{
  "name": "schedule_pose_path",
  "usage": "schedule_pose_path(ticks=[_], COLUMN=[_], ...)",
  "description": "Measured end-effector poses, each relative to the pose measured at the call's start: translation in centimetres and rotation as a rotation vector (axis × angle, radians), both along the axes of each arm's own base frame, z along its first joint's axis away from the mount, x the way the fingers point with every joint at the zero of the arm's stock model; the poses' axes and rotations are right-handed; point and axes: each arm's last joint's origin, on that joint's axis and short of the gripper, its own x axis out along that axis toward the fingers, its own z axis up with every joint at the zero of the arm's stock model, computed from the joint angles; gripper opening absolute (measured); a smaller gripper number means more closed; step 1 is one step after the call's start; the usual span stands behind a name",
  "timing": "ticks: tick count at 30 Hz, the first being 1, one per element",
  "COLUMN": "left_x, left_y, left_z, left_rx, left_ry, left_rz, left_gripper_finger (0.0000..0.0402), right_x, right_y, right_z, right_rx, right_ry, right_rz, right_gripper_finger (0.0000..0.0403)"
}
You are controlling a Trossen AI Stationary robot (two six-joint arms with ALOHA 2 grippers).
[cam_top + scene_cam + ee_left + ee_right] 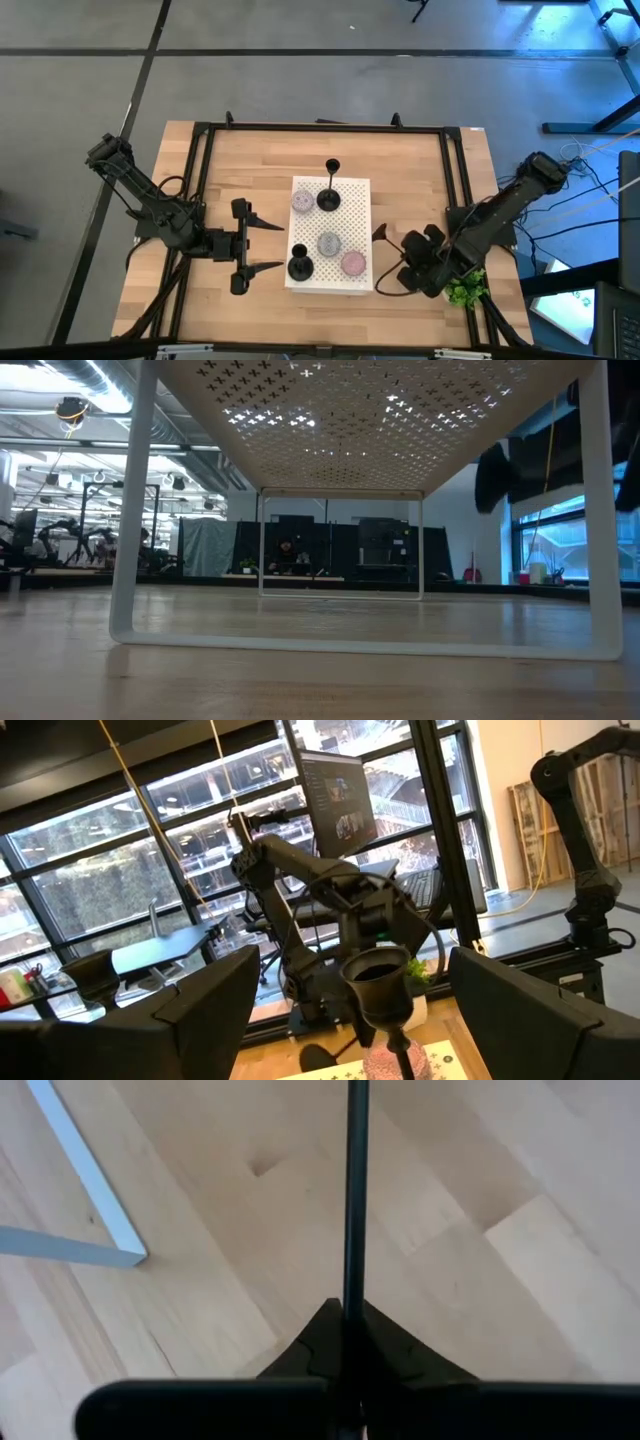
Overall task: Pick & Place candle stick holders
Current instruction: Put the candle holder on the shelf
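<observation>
In the right wrist view, a thin black stem (354,1190) is seen clamped between the closed fingers (400,1355) of the right gripper (350,1345); its base and cup are cut off, so the held candle stick holder is shown only in part. In the high view this gripper (406,256) lies at the lower right, just beside the white perforated stand (352,190).

The left gripper (262,245) is held wide apart at the stand's lower left edge, level with a candle stick holder (300,266) standing there. Another holder (329,197) stands toward the upper middle. Three round candles, grey (303,202), grey (329,243) and pink (352,263), rest on the stand too.
</observation>
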Motion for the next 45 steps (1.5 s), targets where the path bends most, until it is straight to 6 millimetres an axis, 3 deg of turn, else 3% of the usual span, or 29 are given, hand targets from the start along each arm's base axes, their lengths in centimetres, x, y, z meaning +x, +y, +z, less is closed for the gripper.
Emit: schedule_pose_path(ticks=[25, 32, 45], left_x=[0.0, 0.0, 0.0], left_y=[0.0, 0.0, 0.0], left_z=[0.0, 0.0, 0.0], left_rx=[0.000, 0.000, 0.000], left_ry=[0.000, 0.000, 0.000], left_rz=[0.000, 0.000, 0.000], left_gripper_finger=[0.0322, 0.0322, 0.0322], right_x=[-0.9, -1.3, -1.2], right_y=[-0.7, -1.3, -1.5], right_z=[0.6, 0.7, 0.8], right_rx=[-0.071, -0.128, -0.197], right_ry=[0.038, 0.012, -0.059], right_rz=[-0.120, -0.207, -0.214], right_gripper_finger=[0.0014, 0.0014, 0.0014])
